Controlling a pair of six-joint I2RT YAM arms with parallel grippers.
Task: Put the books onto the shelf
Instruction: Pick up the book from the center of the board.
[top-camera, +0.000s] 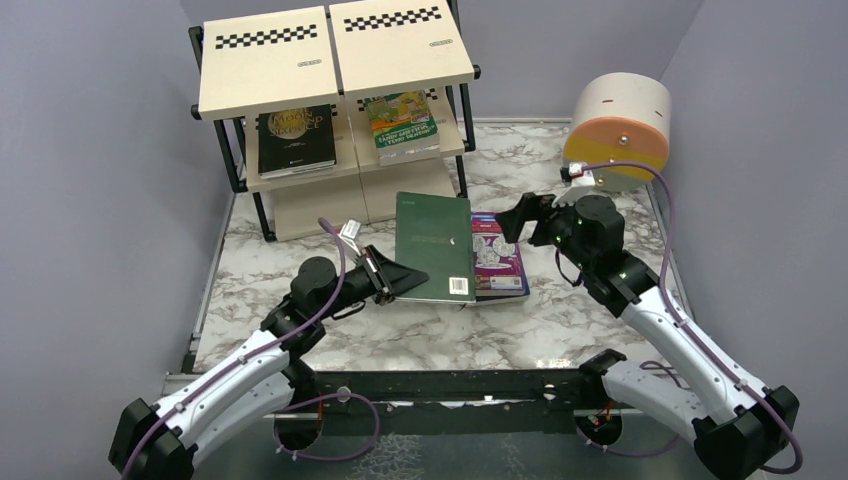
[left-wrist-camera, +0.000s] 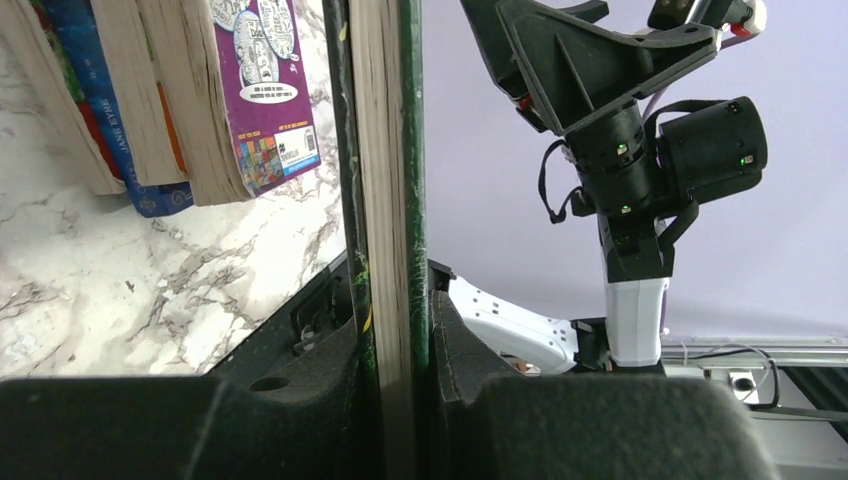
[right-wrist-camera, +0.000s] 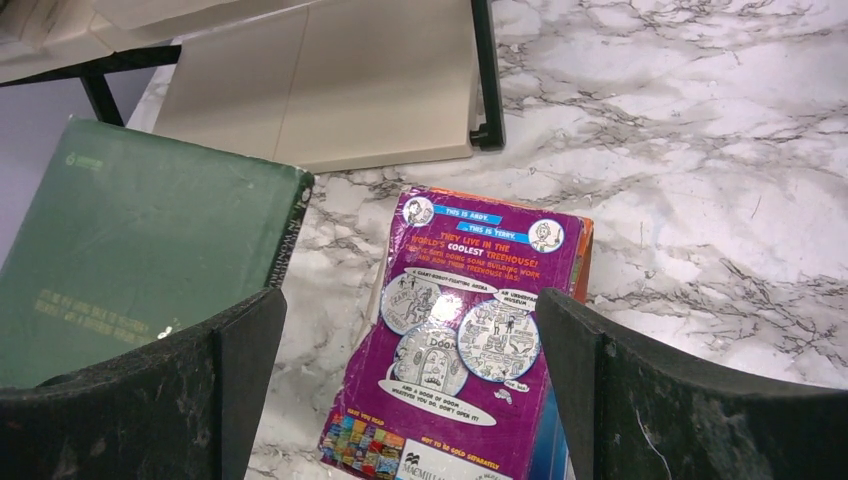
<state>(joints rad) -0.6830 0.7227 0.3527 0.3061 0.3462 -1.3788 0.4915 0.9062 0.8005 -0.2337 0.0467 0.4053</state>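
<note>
The dark green paperback book (top-camera: 433, 245) is up off the white marble tabletop (top-camera: 290, 250). The left gripper (top-camera: 384, 277) holds it near its lower left corner, fingers clamped tight across cover and pages. It hangs between the two arms, just in front of the three-tier shelf of black metal frame and pale wood boards (top-camera: 262, 70). Its right edge overlaps the purple cartoon paperback (right-wrist-camera: 470, 330), which tops a small stack of books (left-wrist-camera: 150, 110) lying flat on the marble. The right gripper (top-camera: 517, 222) hovers over that stack with its fingers spread wide, holding nothing.

A grip so near one corner looks likely to let the book swivel or slide out as the arm reaches. The top boards overhang the tiers below, so a raised leading edge could catch a board or a frame post. The right arm is near enough to be struck.

On the middle tier a black paperback with gold title (top-camera: 296, 140) and a green-and-yellow one (top-camera: 402, 122) take much of the room; the lowest board shows bare wood
</note>
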